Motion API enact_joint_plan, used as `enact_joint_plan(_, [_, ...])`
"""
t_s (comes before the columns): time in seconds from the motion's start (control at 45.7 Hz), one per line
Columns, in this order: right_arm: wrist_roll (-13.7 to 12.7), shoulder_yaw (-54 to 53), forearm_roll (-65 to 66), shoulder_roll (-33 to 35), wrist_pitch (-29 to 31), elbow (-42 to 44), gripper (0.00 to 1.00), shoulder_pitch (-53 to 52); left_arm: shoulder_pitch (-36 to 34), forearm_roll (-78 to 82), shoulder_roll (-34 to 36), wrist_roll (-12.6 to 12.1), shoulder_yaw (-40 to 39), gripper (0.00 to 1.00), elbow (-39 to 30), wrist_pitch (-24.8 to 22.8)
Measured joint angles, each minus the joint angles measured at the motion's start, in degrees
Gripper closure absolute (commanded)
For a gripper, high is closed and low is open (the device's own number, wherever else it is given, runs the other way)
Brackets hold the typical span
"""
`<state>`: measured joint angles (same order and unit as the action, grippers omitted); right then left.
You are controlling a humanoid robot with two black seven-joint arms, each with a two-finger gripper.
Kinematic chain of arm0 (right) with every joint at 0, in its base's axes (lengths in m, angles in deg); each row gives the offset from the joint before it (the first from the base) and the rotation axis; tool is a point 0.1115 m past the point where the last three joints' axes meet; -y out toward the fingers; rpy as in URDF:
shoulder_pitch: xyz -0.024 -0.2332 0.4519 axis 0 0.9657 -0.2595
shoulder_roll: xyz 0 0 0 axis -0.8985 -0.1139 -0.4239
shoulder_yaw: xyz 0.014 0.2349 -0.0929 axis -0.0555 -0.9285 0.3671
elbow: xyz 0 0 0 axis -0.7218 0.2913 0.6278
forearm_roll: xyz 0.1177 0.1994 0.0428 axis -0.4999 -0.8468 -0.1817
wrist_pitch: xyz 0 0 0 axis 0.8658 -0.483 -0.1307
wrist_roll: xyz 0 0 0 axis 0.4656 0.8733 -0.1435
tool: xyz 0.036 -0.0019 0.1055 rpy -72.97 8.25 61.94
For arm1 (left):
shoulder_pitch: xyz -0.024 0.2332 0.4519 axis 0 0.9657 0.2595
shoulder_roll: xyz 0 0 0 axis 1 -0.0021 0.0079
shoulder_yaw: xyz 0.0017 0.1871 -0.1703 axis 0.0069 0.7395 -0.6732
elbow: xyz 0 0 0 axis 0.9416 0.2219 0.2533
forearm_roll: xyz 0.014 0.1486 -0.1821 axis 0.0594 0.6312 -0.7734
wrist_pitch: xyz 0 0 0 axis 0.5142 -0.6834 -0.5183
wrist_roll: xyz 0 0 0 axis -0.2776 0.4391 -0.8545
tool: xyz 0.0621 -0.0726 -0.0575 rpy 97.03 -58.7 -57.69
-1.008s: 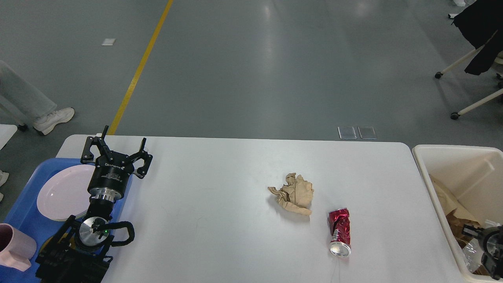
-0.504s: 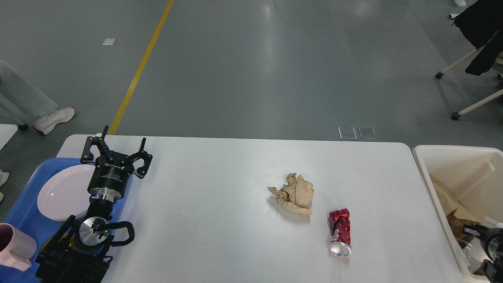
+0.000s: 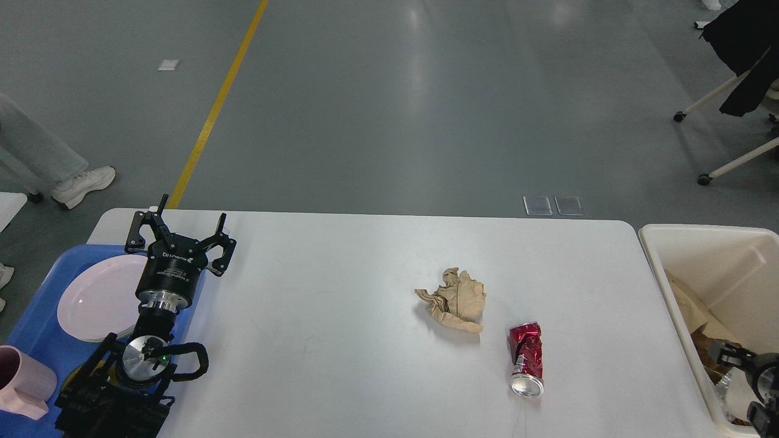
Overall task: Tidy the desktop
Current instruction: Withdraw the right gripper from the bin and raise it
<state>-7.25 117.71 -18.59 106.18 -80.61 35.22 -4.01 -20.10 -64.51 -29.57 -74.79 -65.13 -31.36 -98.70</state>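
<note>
The white desktop (image 3: 341, 340) carries a crumpled brown paper ball (image 3: 456, 299) near its middle. A crushed red can (image 3: 527, 360) lies on its side just right of the paper and nearer to me. My left gripper (image 3: 182, 226) stands open over the desktop's left edge, beside the blue tray, with nothing between its fingers. My right gripper (image 3: 744, 384) is at the mouth of the cream bin at the bottom right. It looks dark and is partly cut off by the frame, so its jaws are unclear.
A blue tray (image 3: 42, 316) at the left holds a white plate (image 3: 97, 298) and a pink mug (image 3: 21, 382). The cream bin (image 3: 700, 234) at the right holds brown paper and clear plastic. A person's legs stand far left, and wheeled chairs far right.
My right gripper has risen slightly at the mouth of the bin. The left arm, the paper and the can have not moved.
</note>
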Motion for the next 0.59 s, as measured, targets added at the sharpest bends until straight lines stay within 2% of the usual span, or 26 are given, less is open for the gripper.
enact_joint_plan(0.372, [0.1, 0.1, 0.3, 1.2, 0.8, -3.1, 0.0, -3.9, 0.0, 0.0, 0.0, 0.0, 0.0, 0.04, 0.0, 0.0])
enact_joint_plan(0.46, [-0.3, 1.2, 1.1, 5.0, 4.1, -9.9, 0.0, -10.1, 0.0, 0.0, 0.0, 0.0, 0.0, 0.04, 0.0, 0.0])
enact_joint_plan(0.591, [-1.9, 7.8, 5.9, 10.8, 11.6, -25.0, 0.0, -25.0, 0.0, 0.0, 0.0, 0.0, 0.0, 0.03, 0.0, 0.0])
